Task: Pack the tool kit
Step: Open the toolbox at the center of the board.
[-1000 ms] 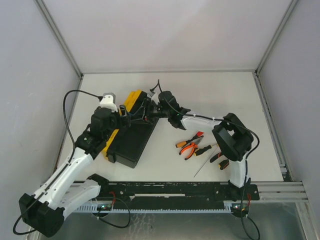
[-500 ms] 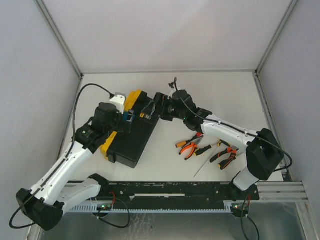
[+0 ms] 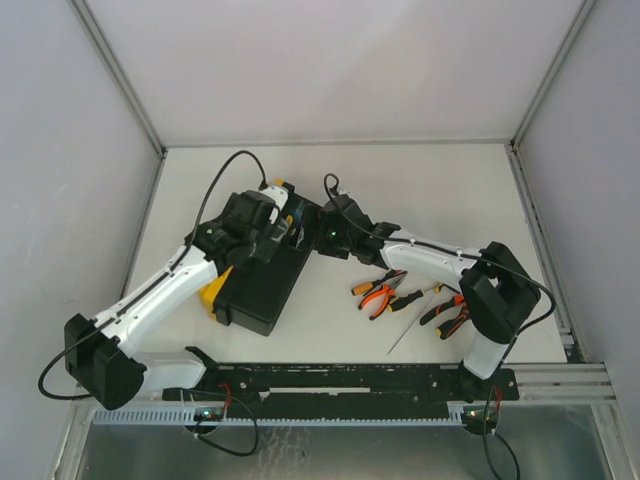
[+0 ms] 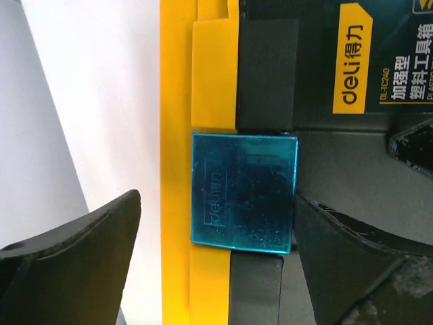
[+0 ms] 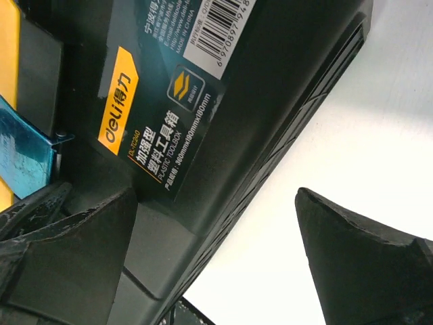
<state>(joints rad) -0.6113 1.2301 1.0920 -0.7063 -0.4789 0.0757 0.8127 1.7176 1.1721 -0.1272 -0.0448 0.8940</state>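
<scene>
Top view: the toolbox (image 3: 260,285) lies on the white table (image 3: 450,190). Its long axis runs from near-left to far-right, and the yellow lid (image 3: 213,288) is along its left edge. The left gripper (image 3: 283,232) and right gripper (image 3: 312,230) meet at its far end, almost touching each other. To the right of the right gripper's fingers lie orange-handled pliers (image 3: 378,291). A second pair (image 3: 447,315) and a thin screwdriver (image 3: 410,328) lie beyond them, apart from the box.

Left wrist: the fingers (image 4: 74,264) are spread wide and grip nothing. Between their tips sits a square, translucent teal latch (image 4: 243,193) embossed "deli". It bridges the seam between smooth yellow plastic on the left-finger side and black plastic on the right-finger side. Beyond the right finger an orange patch reads "deli 得力".

Right wrist: the fingers (image 5: 365,250) are parted and hold nothing. The glossy black box wall fills the space between them and beyond the left one. Its label (image 5: 159,115) reads "deli 得力", "DL-TC240", "加强型塑料工具箱", "PLASTIC TOOLBOX", under a barcode. Bare table lies by the right finger.
</scene>
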